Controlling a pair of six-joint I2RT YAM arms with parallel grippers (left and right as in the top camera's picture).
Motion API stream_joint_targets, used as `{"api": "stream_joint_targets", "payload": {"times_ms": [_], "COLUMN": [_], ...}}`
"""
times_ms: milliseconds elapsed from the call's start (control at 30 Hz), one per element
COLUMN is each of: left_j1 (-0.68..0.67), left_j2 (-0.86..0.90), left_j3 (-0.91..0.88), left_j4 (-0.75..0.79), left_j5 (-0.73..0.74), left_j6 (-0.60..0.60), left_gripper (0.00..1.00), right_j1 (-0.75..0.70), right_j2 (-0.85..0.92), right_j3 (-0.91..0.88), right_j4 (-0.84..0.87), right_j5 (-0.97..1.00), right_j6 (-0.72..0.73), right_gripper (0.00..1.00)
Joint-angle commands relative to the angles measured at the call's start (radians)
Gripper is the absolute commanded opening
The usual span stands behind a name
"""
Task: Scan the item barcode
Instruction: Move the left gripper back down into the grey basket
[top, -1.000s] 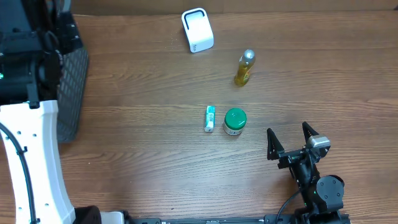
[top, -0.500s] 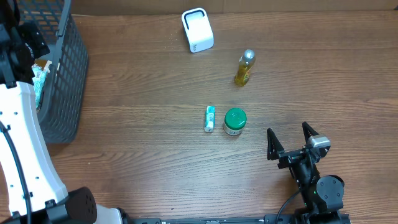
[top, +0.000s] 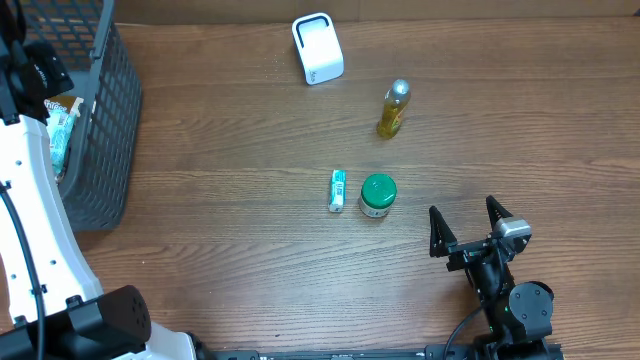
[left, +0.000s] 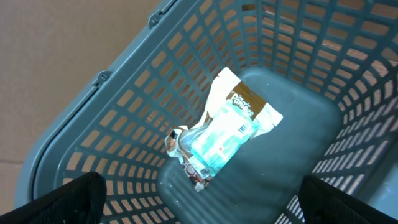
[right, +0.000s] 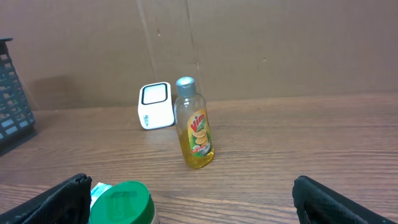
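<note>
The left pincer (left: 208, 202) hangs with its two dark fingers spread wide and nothing between them, over the open top of a grey-blue plastic lattice basket (left: 124, 124). Directly below it, on the basket's solid floor, lies a teal packet on a crumpled brown and white printed packet (left: 221, 134), flat and slanted, touching neither finger. Whether a barcode shows on either packet I cannot tell.

The right pincer (top: 468, 232) sits low over the brown wooden table (top: 220, 250), its jaws also wide apart and gripping nothing. Just ahead of it and to its left stands a squat jar with a round green lid (top: 378, 195), upright, and just beside the jar on the side away from the pincer lies a small teal and white tube (top: 338, 190). Farther ahead of the right pincer stands a clear plastic bottle of yellow liquid with a silver cap (right: 194, 124), upright, well apart from the jaws. Beyond the bottle and to its left sits a white box-shaped barcode scanner with a dark window (right: 155, 106), near the table's far edge and far from both pincers
</note>
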Motion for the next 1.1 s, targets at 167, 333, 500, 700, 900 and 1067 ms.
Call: {"api": "stream_joint_targets", "payload": {"times_ms": [167,333,500,700,900,1067], "left_j1": [0.038,0.059,0.085,0.116,0.141,0.159], "left_j2": [0.032,0.059,0.115,0.175,0.199,0.208], "left_j3": [0.01,0.01,0.01,0.01,0.009,0.009], "left_j4": [0.005,0.008,0.001,-0.013,-0.024,-0.023], "left_j5": [-0.019,-0.021,-0.021,-0.021,-0.016,-0.015], "left_j6": [0.02,0.028,0.082,0.105,0.105,0.105], "left_gripper": [1.0,1.0,1.0,1.0,1.0,1.0], "right_j1": [-0.003,-0.003,-0.003,-0.003,-0.003,-0.003], "right_j2": [-0.007,-0.007,-0.007,-0.007,-0.007,-0.007], "right_j3": [-0.011,-0.011,-0.011,-0.011,-0.011,-0.011], "right_j4": [0.007,0.007,0.007,0.007,0.007,0.007], "right_j5": [-0.001,-0.001,-0.001,-0.001,-0.001,-0.001], "right_j6": [-0.004,-0.004,-0.004,-0.004,-0.004,-0.004], "right_gripper": [1.0,1.0,1.0,1.0,1.0,1.0]}}
